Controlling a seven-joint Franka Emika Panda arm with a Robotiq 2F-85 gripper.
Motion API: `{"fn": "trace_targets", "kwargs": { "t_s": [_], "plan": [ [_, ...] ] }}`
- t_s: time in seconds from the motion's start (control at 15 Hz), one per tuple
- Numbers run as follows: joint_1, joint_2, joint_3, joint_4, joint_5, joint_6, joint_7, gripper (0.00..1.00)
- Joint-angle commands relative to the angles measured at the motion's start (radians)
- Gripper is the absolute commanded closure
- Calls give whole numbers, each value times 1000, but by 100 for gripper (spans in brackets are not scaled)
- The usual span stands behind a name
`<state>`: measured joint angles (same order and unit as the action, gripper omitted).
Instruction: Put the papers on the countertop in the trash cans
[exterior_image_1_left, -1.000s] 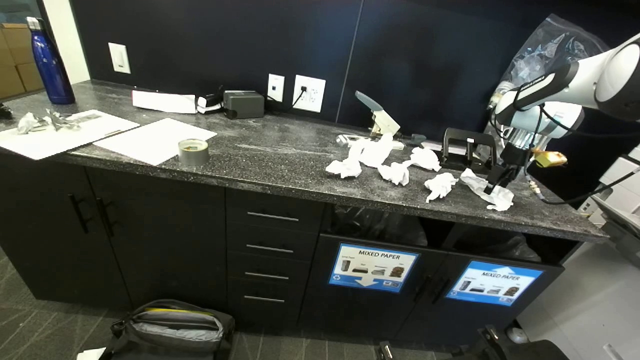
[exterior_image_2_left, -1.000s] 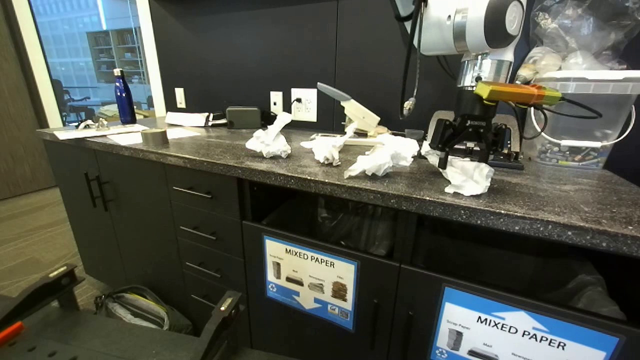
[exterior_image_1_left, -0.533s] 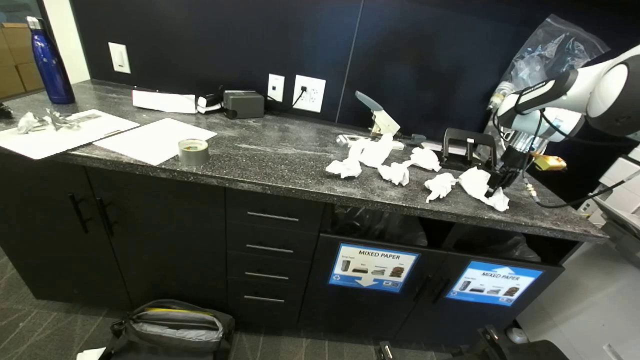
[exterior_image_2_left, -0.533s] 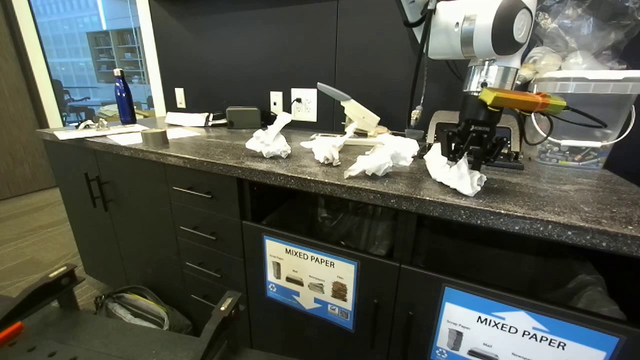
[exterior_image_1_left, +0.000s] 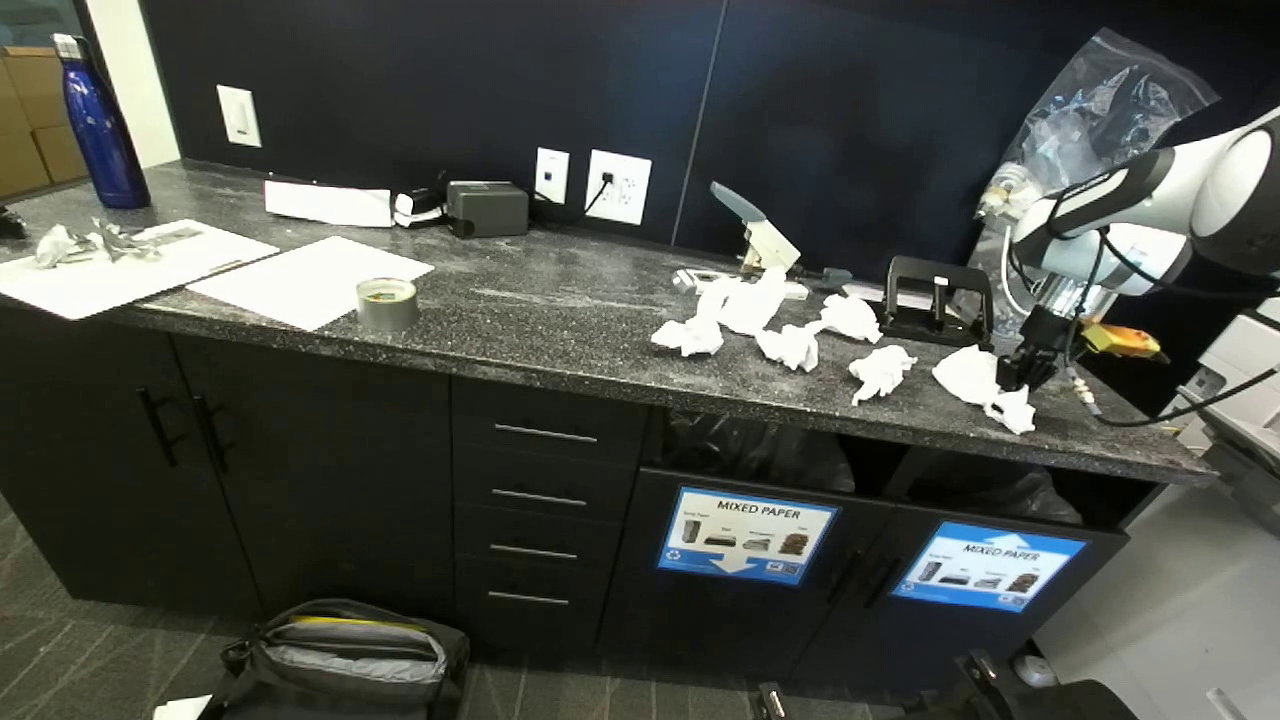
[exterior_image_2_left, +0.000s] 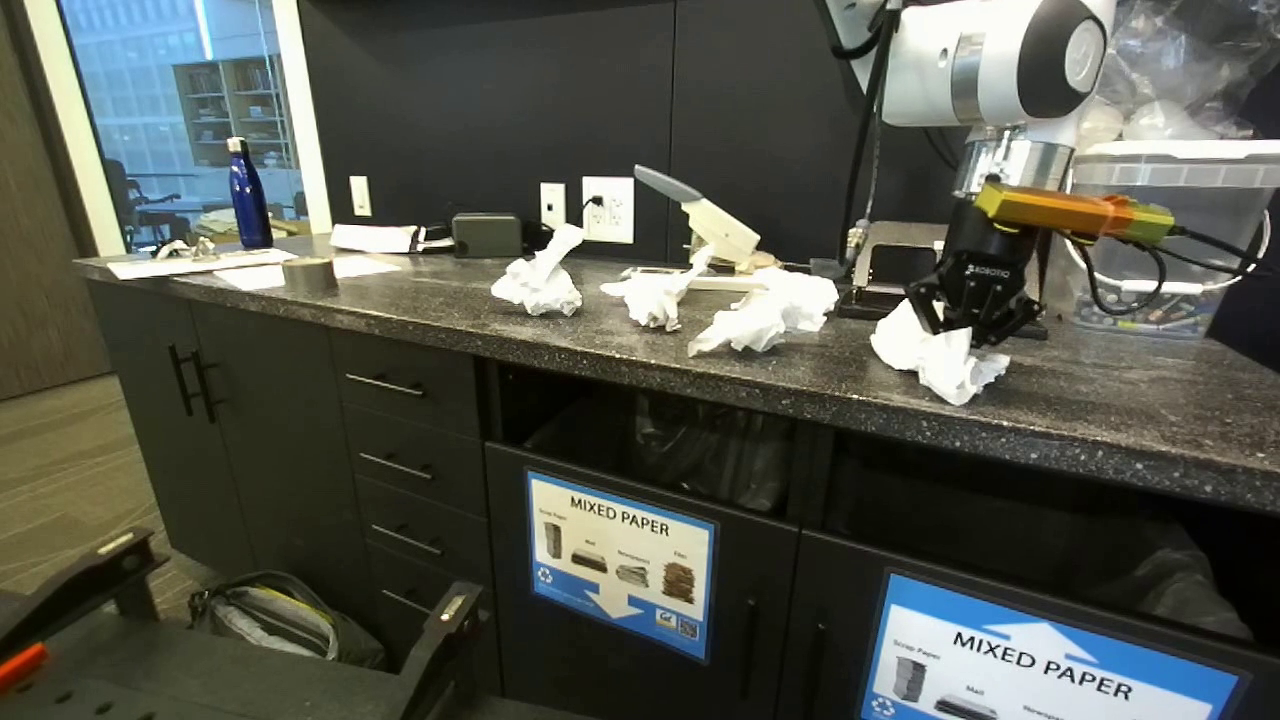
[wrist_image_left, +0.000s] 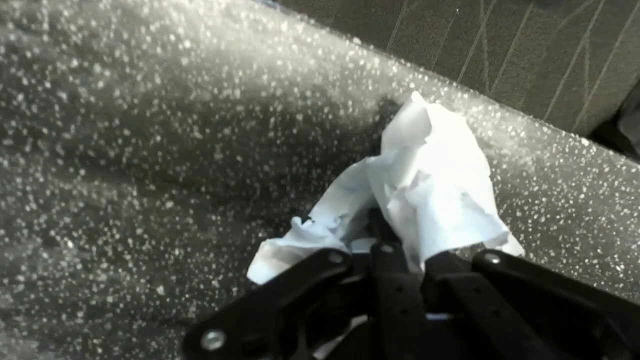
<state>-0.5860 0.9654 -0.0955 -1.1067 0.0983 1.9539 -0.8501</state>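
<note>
A black tool (exterior_image_2_left: 978, 337), pinched tightly together, grips a crumpled white paper wad (exterior_image_2_left: 945, 375) near the front edge of a dark speckled table (exterior_image_2_left: 1130, 390). Folds of paper bunch around the pinch in the wrist view, and the wad appears to rest on the table, with no gap beneath it to be made out. Just behind stands a black hole punch (exterior_image_1_left: 935, 322). Near the gripped wad sits another wad (exterior_image_1_left: 882, 372), and beyond it lie more crumpled papers (exterior_image_1_left: 750, 300), bunched so closely that a firm count is not possible. Below the table's front edge stand two black trash cans (exterior_image_1_left: 740, 605) labelled "MIXED PAPER," plastic liner (exterior_image_1_left: 770, 450) showing in their upper slots; what they hold deeper in is hidden. Toward the far end are a tape roll (exterior_image_1_left: 387, 314), flat white sheets (exterior_image_1_left: 310, 280) and a blue bottle (exterior_image_1_left: 103, 135).

The clean-up looks to be in its early going: one wad is secured but not yet binned, leaving a lift, a short carry out past the edge and a drop into a can, with the same round to come for each of the other wads on the table.
</note>
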Motion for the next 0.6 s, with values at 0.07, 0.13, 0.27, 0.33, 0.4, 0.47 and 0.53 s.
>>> {"fn": "trace_targets", "kwargs": {
  "t_s": [0.07,0.13,0.27,0.33,0.4,0.47,0.53],
  "plan": [
    [7,-169,-41,-261,7,85,102,97],
    [10,-195,-53,-304,8,99,130,96],
    [16,-251,-77,-398,4,127,182,95],
    [20,-277,-89,-446,-1,144,204,96],
    [26,-302,-101,-493,-6,162,228,95],
    [32,-326,-112,-542,-11,183,247,97],
    [23,-345,-105,-583,-29,198,263,96]
  ]
}}
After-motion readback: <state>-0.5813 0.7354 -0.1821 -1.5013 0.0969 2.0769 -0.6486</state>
